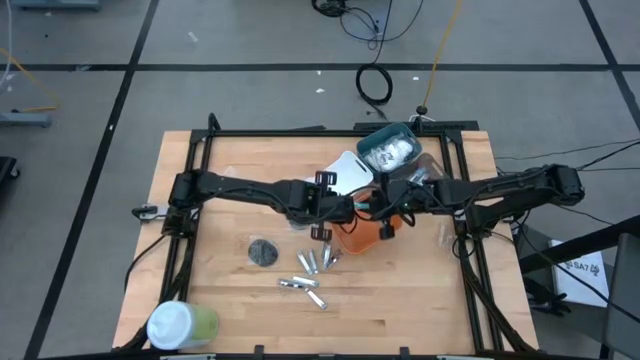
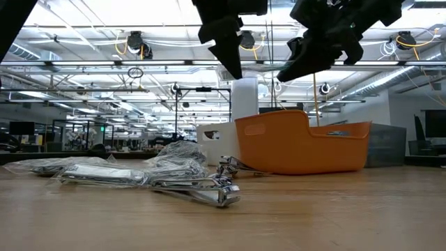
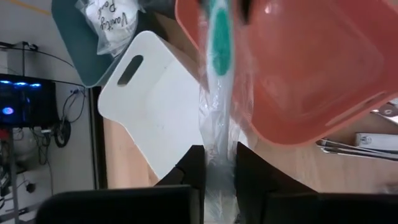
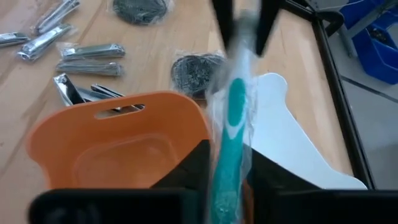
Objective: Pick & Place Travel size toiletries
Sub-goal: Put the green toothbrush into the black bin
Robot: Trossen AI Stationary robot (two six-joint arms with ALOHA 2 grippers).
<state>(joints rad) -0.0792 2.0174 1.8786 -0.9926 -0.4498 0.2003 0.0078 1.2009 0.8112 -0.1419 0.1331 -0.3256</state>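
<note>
Wrapped toothbrush (image 3: 219, 93) apparently between both pincers

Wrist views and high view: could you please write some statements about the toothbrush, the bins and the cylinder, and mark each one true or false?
1. The wrapped toothbrush is gripped by both the left gripper and the right gripper. True.
2. The orange bin is filled with silver clippers. False: its inside looks empty, and the silver clippers lie on the table beside it.
3. The teal bin holds white packets. True.
4. The white-and-green cylinder stands inside the white bin. False: it is on the table near a corner, far from the white bin.
</note>
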